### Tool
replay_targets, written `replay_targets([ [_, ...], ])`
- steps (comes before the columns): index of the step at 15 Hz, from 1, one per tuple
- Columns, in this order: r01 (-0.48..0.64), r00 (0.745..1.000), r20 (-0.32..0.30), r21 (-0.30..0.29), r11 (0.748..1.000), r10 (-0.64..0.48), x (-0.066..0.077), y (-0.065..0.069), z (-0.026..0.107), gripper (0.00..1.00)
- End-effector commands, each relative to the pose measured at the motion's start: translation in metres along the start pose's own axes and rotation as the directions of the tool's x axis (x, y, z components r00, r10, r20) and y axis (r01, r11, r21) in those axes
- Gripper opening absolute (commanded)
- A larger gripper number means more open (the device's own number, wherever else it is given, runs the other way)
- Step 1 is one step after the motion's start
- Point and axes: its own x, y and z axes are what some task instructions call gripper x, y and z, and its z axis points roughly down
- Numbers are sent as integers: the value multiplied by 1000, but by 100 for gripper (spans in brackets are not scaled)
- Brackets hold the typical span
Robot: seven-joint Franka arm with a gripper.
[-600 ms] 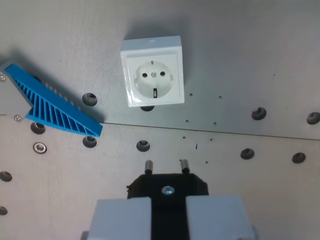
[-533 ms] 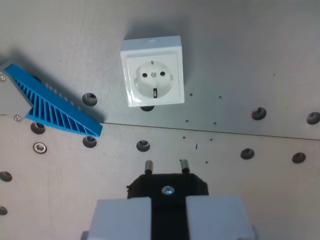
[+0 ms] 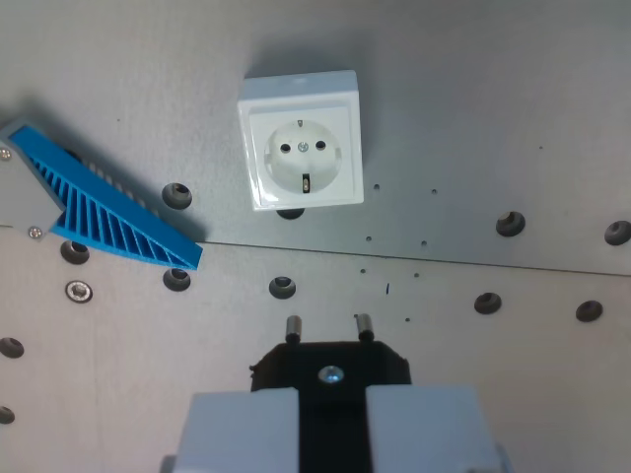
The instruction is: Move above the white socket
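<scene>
The white socket [image 3: 301, 141] is a square box with a round two-hole face, lying on the grey metal plate [image 3: 473, 118] in the upper middle of the wrist view. My gripper [image 3: 331, 394] fills the bottom centre, its grey fingers [image 3: 242, 429] shut on a black plug [image 3: 332, 367]. The plug's two metal pins [image 3: 363, 325] point toward the socket, which lies well above them in the picture, slightly to the wrist view's left.
A blue ribbed wedge-shaped part [image 3: 108, 209] lies at the wrist view's left on a grey bracket [image 3: 22, 202]. Screw holes [image 3: 510, 223] dot the plate, and a seam [image 3: 424, 258] runs across between two panels.
</scene>
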Motion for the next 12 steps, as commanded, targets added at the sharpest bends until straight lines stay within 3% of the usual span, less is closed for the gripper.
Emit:
replay_targets([
  [1,5,1000,-3,0,1000,-5,0,0,2,0],
  [12,32,998,-46,-3,999,-32,-1,-1,20,0],
])
